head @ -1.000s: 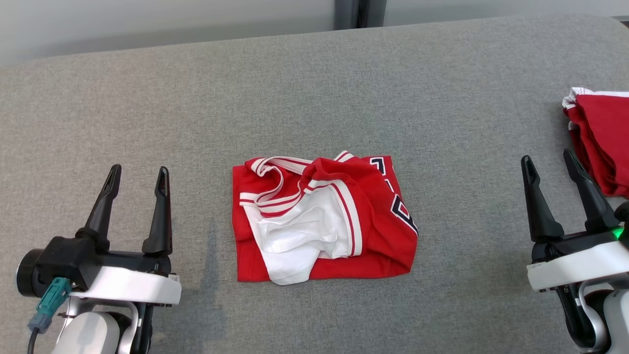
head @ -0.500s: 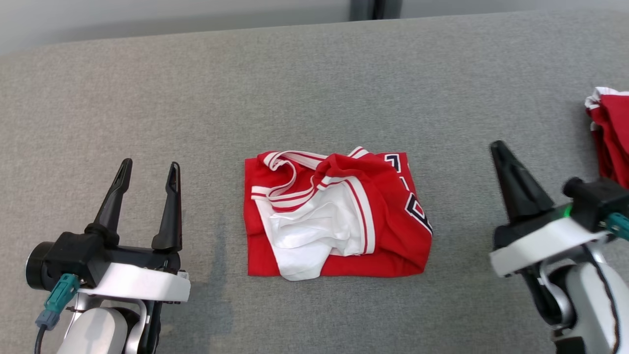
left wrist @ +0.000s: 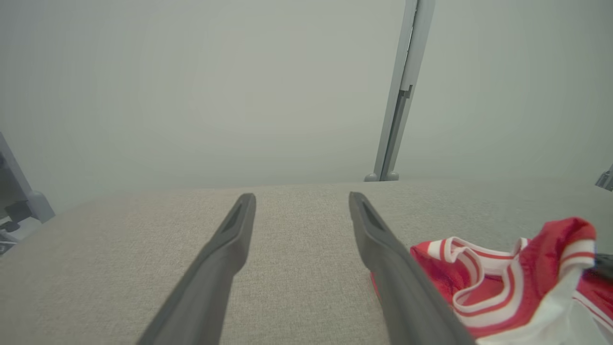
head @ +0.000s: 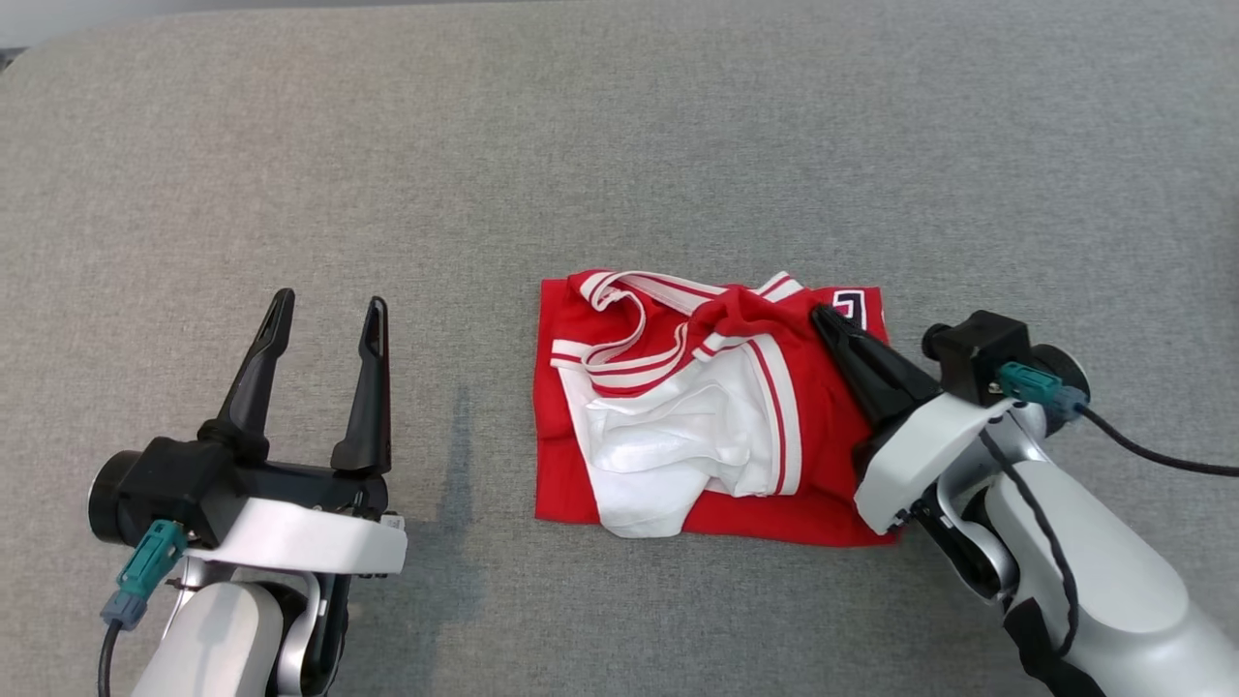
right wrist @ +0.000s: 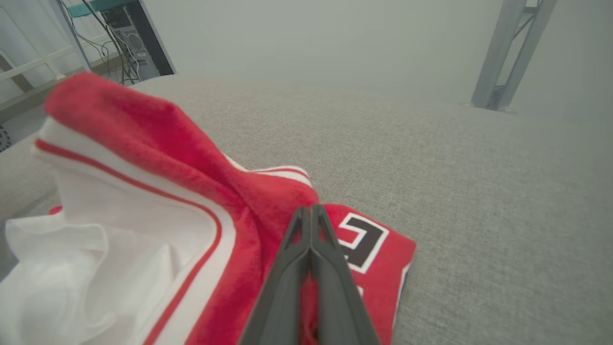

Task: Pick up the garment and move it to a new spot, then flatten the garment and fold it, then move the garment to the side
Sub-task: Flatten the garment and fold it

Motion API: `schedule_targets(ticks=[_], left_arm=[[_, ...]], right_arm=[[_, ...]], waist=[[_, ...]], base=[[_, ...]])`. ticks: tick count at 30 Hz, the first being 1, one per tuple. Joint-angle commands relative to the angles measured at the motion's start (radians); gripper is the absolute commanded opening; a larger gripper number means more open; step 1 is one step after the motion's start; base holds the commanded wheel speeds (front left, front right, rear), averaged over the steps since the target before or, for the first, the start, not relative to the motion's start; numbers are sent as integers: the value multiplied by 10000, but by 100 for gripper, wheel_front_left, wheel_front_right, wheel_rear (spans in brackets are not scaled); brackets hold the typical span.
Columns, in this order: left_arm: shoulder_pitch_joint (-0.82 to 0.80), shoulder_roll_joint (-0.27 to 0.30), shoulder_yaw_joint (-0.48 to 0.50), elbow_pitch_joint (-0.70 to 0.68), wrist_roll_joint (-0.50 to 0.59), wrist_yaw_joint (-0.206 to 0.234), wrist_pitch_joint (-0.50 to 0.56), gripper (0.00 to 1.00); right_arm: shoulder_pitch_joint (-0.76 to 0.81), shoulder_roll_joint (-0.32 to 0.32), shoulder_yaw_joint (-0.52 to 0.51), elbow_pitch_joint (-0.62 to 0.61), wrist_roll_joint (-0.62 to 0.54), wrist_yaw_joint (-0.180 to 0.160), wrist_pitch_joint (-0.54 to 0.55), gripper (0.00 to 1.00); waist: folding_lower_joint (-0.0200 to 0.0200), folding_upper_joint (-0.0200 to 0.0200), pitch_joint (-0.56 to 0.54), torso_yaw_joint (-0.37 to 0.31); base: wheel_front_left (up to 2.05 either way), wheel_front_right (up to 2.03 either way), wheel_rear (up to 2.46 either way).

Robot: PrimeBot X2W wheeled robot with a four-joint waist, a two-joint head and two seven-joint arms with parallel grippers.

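Grey fabric surface (head: 619, 145), crumpled red-and-white garment (head: 678, 436) atop

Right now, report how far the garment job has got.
Done: no finished fold visible; the garment lies in a rough rectangle, its top layer crumpled, on the grey surface. In hand: the right end effector, shut, lies over its right side; a pinch can't be confirmed. The left end effector hangs open, apart. Left: lifting, moving, flattening, folding, setting aside.

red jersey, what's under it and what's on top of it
The red jersey lies on the grey fabric surface, which shows all round it. The right gripper, shut, hangs over its right side. Anything beneath its folds is covered.
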Motion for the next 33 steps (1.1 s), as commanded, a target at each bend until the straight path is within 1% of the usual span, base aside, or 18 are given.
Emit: schedule_targets(ticks=[1,3,4,5,7,13,14,21,28,33], left_arm=[[-182,-18,26,47,-35,-51,-72,100],[-206,-37,33,106,-41,-70,-100,100],[-206,-37,33,106,-41,-70,-100,100],[-216,-45,66,150,-61,-75,-145,100],[-197,-48,101,202,-58,-57,-173,100],[-232,-43,140,272,-61,-91,-229,100],[-232,-43,140,272,-61,-91,-229,100],[-219,-34,181,312,-60,-149,-274,100],[-183,-24,179,328,-61,-164,-277,100],[-119,-11,179,319,-74,-144,-290,100]], right_arm=[[-209,-64,282,269,178,-4,-122,0],[-356,-90,684,544,370,-4,-209,0],[-356,-90,684,544,370,-4,-209,0],[-436,-83,1078,697,603,-4,-317,0],[-477,-75,1472,783,839,-4,-387,0],[-532,-71,2409,574,1370,-4,-653,0],[-532,-71,2409,574,1370,-4,-653,0],[-145,-103,3051,-245,1682,-4,-845,0],[271,-103,3587,-1006,1840,-4,-492,0],[566,-169,3785,-1483,1954,-4,-280,0]], waist=[[0,0,60,84],[0,0,81,107],[0,0,81,107],[0,0,96,95],[0,0,92,53],[0,0,106,-66],[0,0,106,-66],[0,0,144,-159],[0,0,144,-215],[0,0,94,-261]], base=[[0,0,0],[0,0,0],[0,0,0],[0,0,0],[0,0,0],[0,0,0],[0,0,0],[0,0,0],[0,0,0],[0,0,0]])
